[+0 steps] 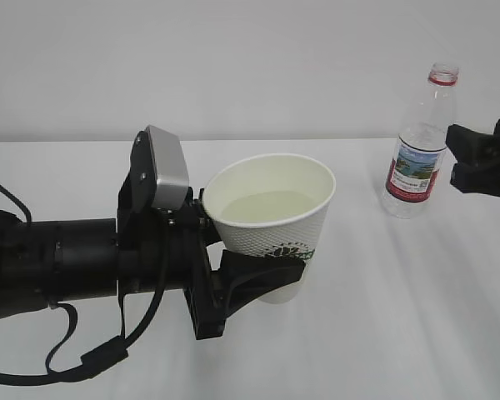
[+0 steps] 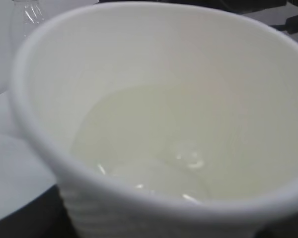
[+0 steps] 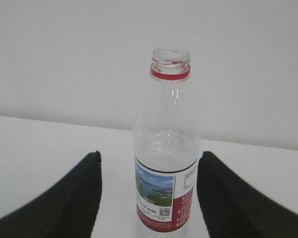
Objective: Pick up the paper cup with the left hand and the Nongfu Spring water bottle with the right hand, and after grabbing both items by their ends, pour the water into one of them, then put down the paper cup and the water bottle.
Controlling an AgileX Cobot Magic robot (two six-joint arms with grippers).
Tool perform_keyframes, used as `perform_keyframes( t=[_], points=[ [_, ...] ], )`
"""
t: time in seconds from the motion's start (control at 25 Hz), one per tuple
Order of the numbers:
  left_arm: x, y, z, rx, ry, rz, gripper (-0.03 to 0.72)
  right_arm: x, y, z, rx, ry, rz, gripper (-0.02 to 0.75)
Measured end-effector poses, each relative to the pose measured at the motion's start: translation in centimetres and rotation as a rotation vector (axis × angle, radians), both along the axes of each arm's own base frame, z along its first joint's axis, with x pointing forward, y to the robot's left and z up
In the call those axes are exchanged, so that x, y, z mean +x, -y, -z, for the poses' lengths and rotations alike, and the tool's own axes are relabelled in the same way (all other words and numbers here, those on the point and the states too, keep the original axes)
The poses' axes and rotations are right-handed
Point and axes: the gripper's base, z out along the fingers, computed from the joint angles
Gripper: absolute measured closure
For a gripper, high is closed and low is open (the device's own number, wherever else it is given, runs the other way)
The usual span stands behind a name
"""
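My left gripper (image 1: pixel 265 260) is shut on the paper cup (image 1: pixel 275 237), one black finger across its lower front by the green logo. The cup stands nearly upright and holds a pale pool of water (image 1: pixel 262 207). In the left wrist view the cup (image 2: pixel 114 59) fills the frame, with water (image 2: pixel 139 144) at its bottom. The Nongfu Spring water bottle (image 1: pixel 418 150) stands uncapped on the table at the right and holds water to just above its label. My right gripper (image 1: pixel 462 162) is open just right of it. In the right wrist view the bottle (image 3: pixel 166 163) stands between the two spread fingers (image 3: pixel 82 193), which do not press it.
The white table (image 1: pixel 383 317) runs under everything, with a plain pale wall (image 1: pixel 233 58) behind it. The left arm's thick black body and a looping cable (image 1: pixel 92 358) lie along the front left of the table.
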Motion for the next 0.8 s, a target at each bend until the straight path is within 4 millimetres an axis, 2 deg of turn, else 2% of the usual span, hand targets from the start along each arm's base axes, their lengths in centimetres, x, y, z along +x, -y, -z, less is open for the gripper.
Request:
perform_keyframes(
  t=[0.36, 0.6, 0.8],
  points=[
    [0.0, 0.0, 0.0, 0.0, 0.0, 0.0, 0.196, -3.4, 0.4, 2.0, 0.014, 0.055, -0.004, 0.28],
    [0.0, 0.0, 0.0, 0.0, 0.0, 0.0, 0.196, -4.8, 0.5, 2.2, 0.027, 0.131, -0.01, 0.28],
    [0.0, 0.0, 0.0, 0.0, 0.0, 0.0, 0.196, -5.6, 0.0, 2.4, 0.007, 0.149, -0.08, 0.282]
  ],
)
